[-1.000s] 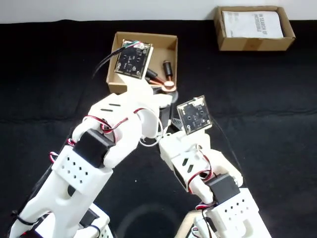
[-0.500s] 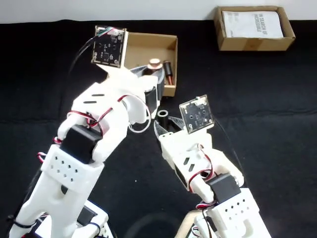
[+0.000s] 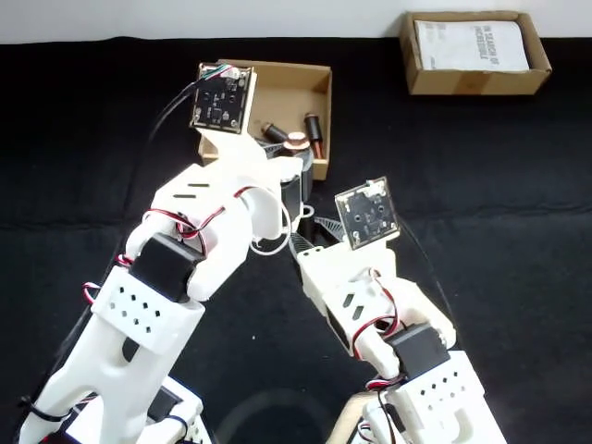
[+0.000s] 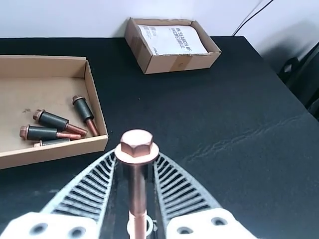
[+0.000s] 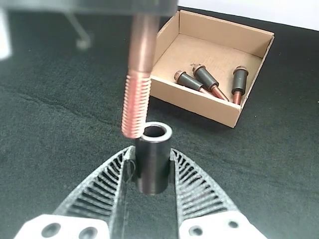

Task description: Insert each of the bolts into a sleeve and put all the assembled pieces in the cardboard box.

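1. Far left: cardboard box (image 3: 319, 88) with assembled pieces (image 5: 204, 79) inside.
2. Bolt (image 4: 136, 147) pinched upright in left tool (image 4: 137, 155), thread tip just beside the sleeve rim, off-centre.
3. Sleeve (image 5: 152, 164) pinched upright in right tool (image 5: 152, 153). Centre bolt over bore, keep vertical, lower slowly.

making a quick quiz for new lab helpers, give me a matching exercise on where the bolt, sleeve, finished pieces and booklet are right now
Things:
1. copper bolt
2. black sleeve
3. assembled pieces
4. printed booklet

Places:
A. lying in the open cardboard box
B. upright in the right gripper
C. lying in the second cardboard box, farther back on the table
D. held head up in the left gripper

Pairs: 1-D, 2-B, 3-A, 4-C
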